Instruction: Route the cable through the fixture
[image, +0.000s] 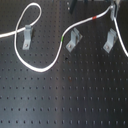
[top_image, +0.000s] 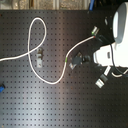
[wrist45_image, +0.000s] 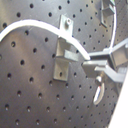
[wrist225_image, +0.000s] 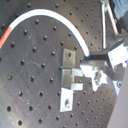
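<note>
A black perforated table (image: 75, 95), dotted with a regular grid of holes, fills both exterior views. Three small metal bracket fixtures stand on it in a row. In the first exterior view they sit at about 9 o'clock (image: 26, 37), near centre toward 1 o'clock (image: 74, 40), and at 2 o'clock (image: 110, 40). The cable (image: 37, 68), a thin white cord, enters from the first exterior view's left edge, loops up and around the 9 o'clock fixture, sags toward the centre, then climbs past the middle fixture, where a small green mark (image: 62, 38) shows, and on past a short red band (image: 95, 18) toward 1 o'clock. There the gripper (image: 113, 11) meets it at the frame's top edge. In the second exterior view the white robot arm (top_image: 119, 37) fills the 3 o'clock side. In the second wrist view the cable arcs down to the dark fingers (wrist225_image: 95, 59) just beside a fixture (wrist225_image: 70, 80), and the gripper appears clamped on the cable, though the contact itself is blurred. As a judgement, routing is partly done: the cable seems to be seated at the first fixture and lies beside the middle one, while threading the middle and the 2 o'clock fixtures seems to be left. No containers are visible.
</note>
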